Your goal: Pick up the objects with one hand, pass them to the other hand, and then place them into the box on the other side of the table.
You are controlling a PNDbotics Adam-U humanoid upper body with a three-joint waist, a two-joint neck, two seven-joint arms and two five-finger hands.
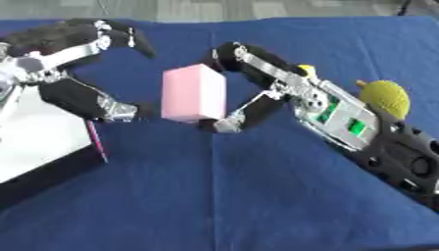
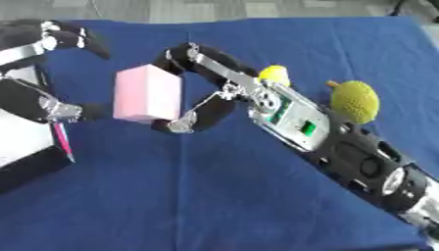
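Left eye view: one pink block (image 1: 194, 93) at centre, pinched by right hand (image 1: 257, 93) from three o'clock; left hand (image 1: 73, 73) spread at nine o'clock, fingers released; could drop if released early. Right eye view: one white box (image 2: 21, 139), one bumpy yellow fruit (image 2: 354, 101), one small yellow object (image 2: 274, 74).

Small yellow thing (image 2: 273, 74) half hidden behind right arm; box (image 1: 34, 147) cut by edge

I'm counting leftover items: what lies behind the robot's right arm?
A bumpy yellow-green durian-like fruit and a small yellow object, partly covered by the right hand holding the pink block.
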